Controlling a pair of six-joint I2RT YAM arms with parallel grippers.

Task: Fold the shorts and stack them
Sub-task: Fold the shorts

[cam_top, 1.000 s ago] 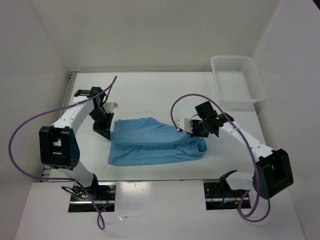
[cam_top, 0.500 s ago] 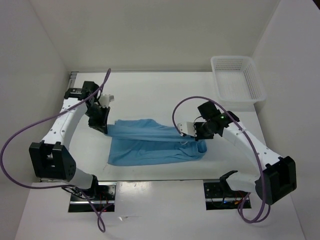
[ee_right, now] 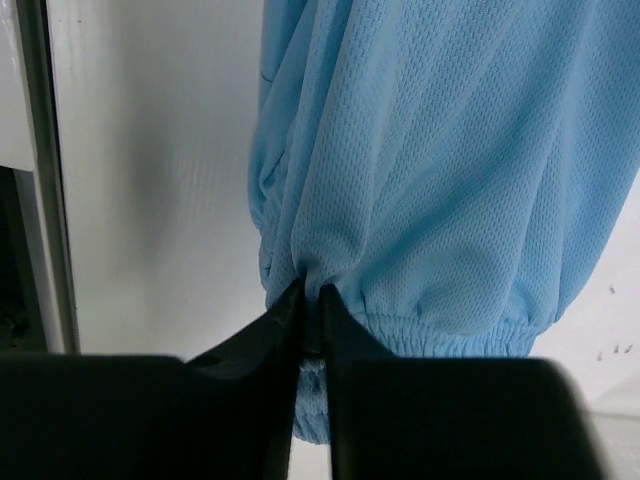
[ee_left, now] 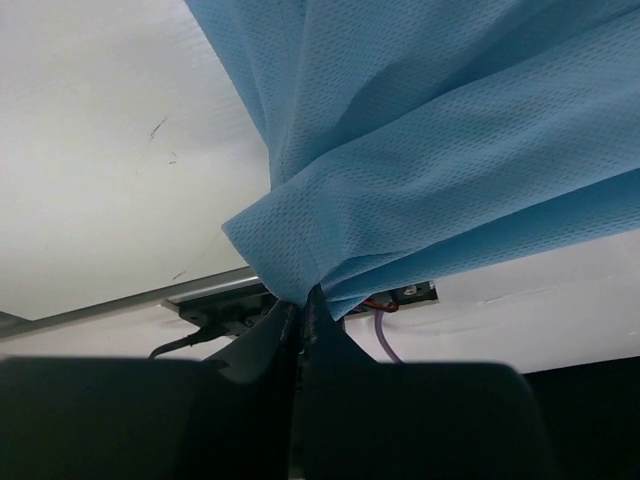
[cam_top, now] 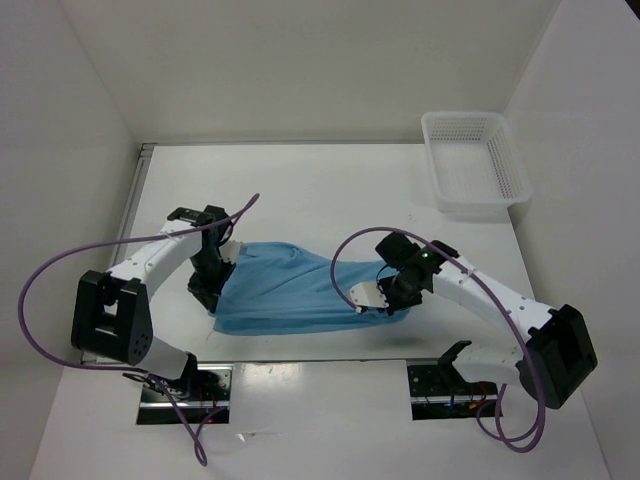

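Currently, the left jaws grip the shorts (cam_top: 290, 290) at their 9 o'clock edge. The right jaws grip the waistband (ee_right: 440, 330) at 3 o'clock, probably to lay the fold flat at the centre of the desk (cam_top: 330, 190).

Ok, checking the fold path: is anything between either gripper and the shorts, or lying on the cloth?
Nothing visible. The left gripper and the right gripper each pinch the shorts directly. The basket, the only other object, sits at the far right corner, apart from the cloth.
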